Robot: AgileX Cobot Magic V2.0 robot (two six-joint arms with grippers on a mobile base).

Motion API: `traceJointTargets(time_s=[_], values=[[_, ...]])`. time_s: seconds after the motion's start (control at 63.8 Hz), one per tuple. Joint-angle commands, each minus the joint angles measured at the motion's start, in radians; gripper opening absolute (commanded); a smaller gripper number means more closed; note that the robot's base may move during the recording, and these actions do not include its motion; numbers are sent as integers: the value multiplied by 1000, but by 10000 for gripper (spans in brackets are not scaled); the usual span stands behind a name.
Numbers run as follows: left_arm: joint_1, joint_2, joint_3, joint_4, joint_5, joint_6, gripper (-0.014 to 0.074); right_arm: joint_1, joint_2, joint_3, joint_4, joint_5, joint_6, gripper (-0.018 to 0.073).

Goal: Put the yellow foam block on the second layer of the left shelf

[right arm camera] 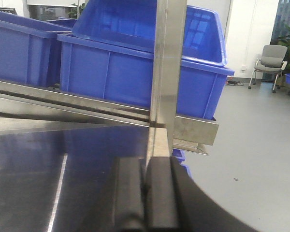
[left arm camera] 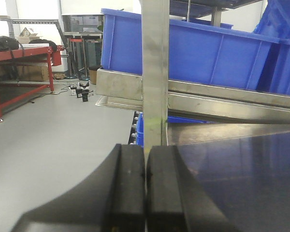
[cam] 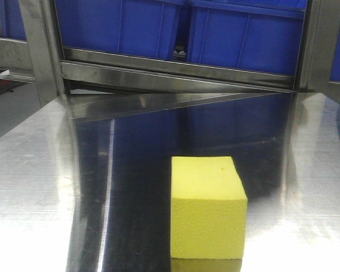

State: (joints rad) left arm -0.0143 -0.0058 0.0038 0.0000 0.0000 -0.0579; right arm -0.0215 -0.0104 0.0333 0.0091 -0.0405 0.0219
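The yellow foam block (cam: pixel 207 204) lies flat on the shiny steel table (cam: pixel 39 187), near the front edge and a little right of centre in the front view. Neither gripper shows in that view. In the left wrist view my left gripper (left arm camera: pixel 145 152) is shut with nothing between its black fingers (left arm camera: pixel 129 179), pointing at a steel shelf post (left arm camera: pixel 155 72). My right gripper (right arm camera: pixel 145 164) is likewise shut and empty in the right wrist view, facing another steel post (right arm camera: pixel 166 63). The block appears in neither wrist view.
A steel shelf (cam: pixel 175 71) runs across the back of the table, carrying blue plastic bins (cam: pixel 243 37). More blue bins (right arm camera: pixel 135 72) sit on it in the right wrist view. A red-framed bench (left arm camera: pixel 24 67) stands far left; an office chair (right arm camera: pixel 270 63) far right.
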Motion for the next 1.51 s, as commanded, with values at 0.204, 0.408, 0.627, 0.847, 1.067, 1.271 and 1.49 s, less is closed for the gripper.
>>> traceJointTargets(time_s=[0.204, 0.408, 0.627, 0.847, 1.067, 1.271, 1.49], values=[[1, -20, 27, -6, -82, -3, 124, -1, -9, -123, -9, 60, -5, 54], [1, -20, 27, -6, -82, -3, 124, 42, 61, -254, -9, 171, -5, 54], [1, -20, 27, -6, -82, -3, 124, 130, 186, -347, -9, 207, -5, 54], [1, -20, 27, -6, -82, -3, 124, 248, 302, -363, -9, 208, -5, 54], [1, -20, 27, -6, -82, -3, 124, 362, 414, -409, -9, 230, 26, 57], [1, -20, 27, -6, -82, -3, 124, 472, 556, -470, -9, 252, 26, 133], [1, -20, 27, -6, -82, -3, 124, 572, 697, -537, -9, 255, 58, 516]])
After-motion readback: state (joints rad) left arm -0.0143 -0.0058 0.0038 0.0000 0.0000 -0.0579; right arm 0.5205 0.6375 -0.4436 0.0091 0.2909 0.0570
